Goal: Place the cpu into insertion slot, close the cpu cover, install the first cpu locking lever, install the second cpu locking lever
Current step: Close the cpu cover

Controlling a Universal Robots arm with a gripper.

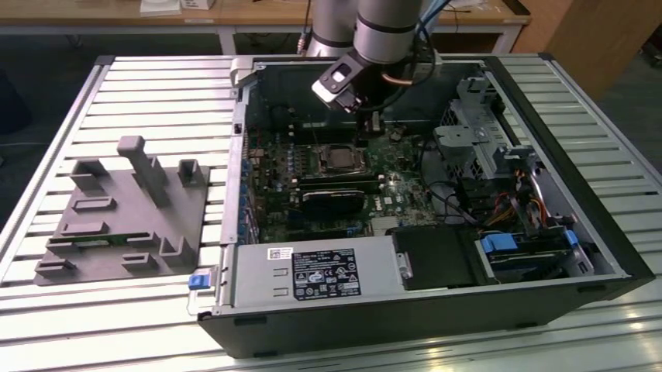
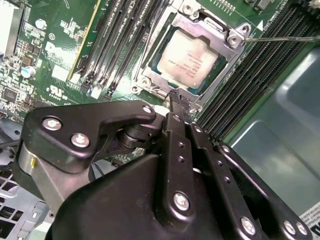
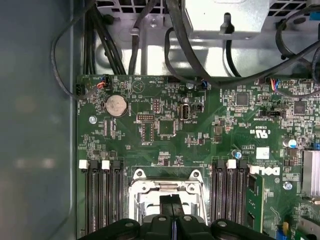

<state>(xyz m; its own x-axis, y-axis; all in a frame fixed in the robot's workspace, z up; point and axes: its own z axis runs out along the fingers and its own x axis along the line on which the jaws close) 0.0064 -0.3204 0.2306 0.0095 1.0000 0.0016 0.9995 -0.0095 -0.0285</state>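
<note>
cpu [image 2: 187,57]: seated under the closed cpu cover [image 2: 198,24]
fingers [image 2: 174,142]: together, empty, tips at the cover's edge

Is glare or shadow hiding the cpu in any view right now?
Exterior view: strong glare on the slatted table; the cpu sits dim inside the computer case. Second wrist view: cpu evenly lit, slight sheen, unshaded by the dark gripper. First wrist view: hazy reflections on the case wall.
</note>
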